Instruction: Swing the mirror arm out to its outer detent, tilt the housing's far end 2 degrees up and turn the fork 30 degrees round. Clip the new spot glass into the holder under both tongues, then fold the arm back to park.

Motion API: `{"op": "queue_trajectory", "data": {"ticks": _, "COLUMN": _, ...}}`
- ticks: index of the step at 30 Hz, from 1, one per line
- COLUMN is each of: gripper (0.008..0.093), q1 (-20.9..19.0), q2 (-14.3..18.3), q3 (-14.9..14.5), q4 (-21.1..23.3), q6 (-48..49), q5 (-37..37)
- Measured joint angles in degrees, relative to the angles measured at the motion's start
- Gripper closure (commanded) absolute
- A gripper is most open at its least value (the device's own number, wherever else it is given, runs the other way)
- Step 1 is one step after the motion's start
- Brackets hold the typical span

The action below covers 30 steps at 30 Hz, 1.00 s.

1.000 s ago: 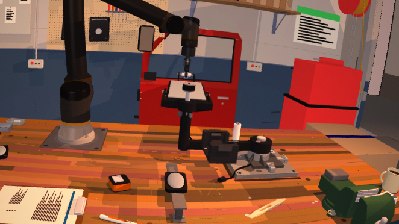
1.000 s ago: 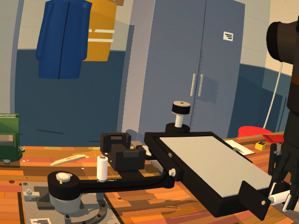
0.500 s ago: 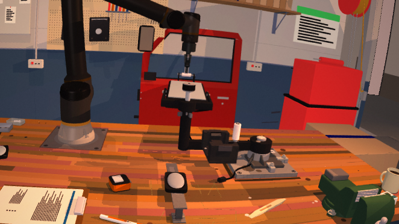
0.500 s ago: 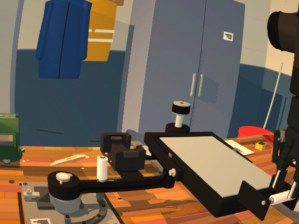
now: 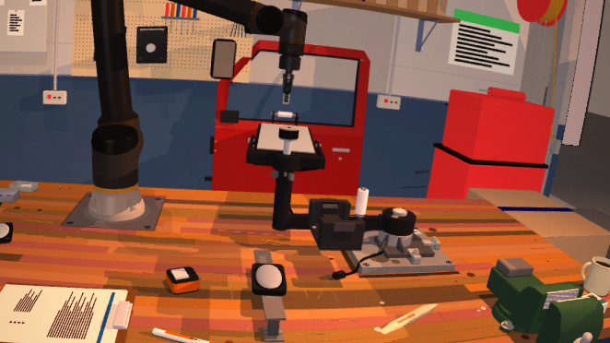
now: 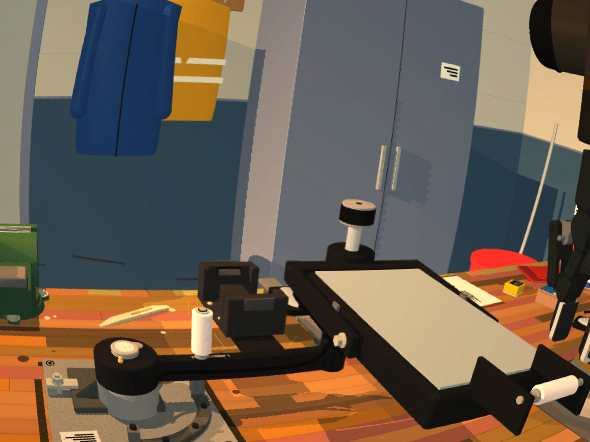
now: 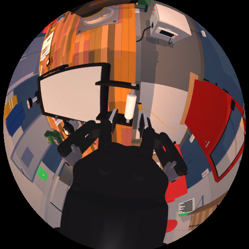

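At the middle of the bench the mirror arm (image 5: pixel 322 220) reaches left from its pivot hub (image 5: pixel 399 221) on a grey base plate, carrying an upright post with the fork and the mirror housing (image 5: pixel 285 144) on top. The housing (image 6: pixel 425 320) lies nearly flat with its pale glass up, a black knob (image 6: pixel 357 213) at one end and a white handle (image 6: pixel 556 387) at the far end. A white peg (image 5: pixel 362 201) stands on the arm. The spot glass (image 5: pixel 268 277) sits in a black holder near the front. My gripper (image 5: pixel 286 98) hangs just above the white handle (image 7: pixel 130 106), open and empty.
The housing's far end bracket (image 6: pixel 500 395) is right under the fingers. A red door panel (image 5: pixel 295 115) stands behind. A green vise (image 5: pixel 543 302) and mug (image 5: pixel 598 274) sit at the right front; an orange block (image 5: pixel 183 279), clipboard (image 5: pixel 60 311) and pry tool (image 5: pixel 405 319) lie near the front.
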<state>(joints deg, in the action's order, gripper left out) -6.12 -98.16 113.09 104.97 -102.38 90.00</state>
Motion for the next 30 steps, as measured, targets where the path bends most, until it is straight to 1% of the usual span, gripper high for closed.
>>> {"op": "queue_trajectory", "data": {"ticks": 6, "gripper": 0.0534, "q1": 0.0, "q2": 0.0, "q3": -0.1, "q4": -0.2, "q6": 0.0, "q5": 0.0}}
{"op": "queue_trajectory", "data": {"ticks": 9, "gripper": 0.0534, "q1": 0.0, "q2": -0.2, "q3": -0.8, "q4": -1.3, "q6": 0.0, "q5": 0.0}}
{"op": "queue_trajectory", "data": {"ticks": 12, "gripper": 0.0534, "q1": 0.0, "q2": -0.7, "q3": -2.6, "q4": -3.5, "q6": 0.0, "q5": 0.0}}
{"op": "queue_trajectory", "data": {"ticks": 19, "gripper": 0.0534, "q1": 0.0, "q2": -1.7, "q3": -8.9, "q4": -10.5, "q6": 0.0, "q5": 0.0}}
{"op": "queue_trajectory", "data": {"ticks": 22, "gripper": 0.0534, "q1": 0.0, "q2": -1.8, "q3": -10.9, "q4": -12.6, "q6": 0.0, "q5": 0.0}}
{"op": "queue_trajectory", "data": {"ticks": 25, "gripper": 0.0534, "q1": 0.0, "q2": -1.8, "q3": -11.8, "q4": -13.5, "q6": 0.0, "q5": 0.0}}
{"op": "queue_trajectory", "data": {"ticks": 30, "gripper": 0.0534, "q1": 0.0, "q2": -1.8, "q3": -11.7, "q4": -13.6, "q6": 0.0, "q5": 0.0}}
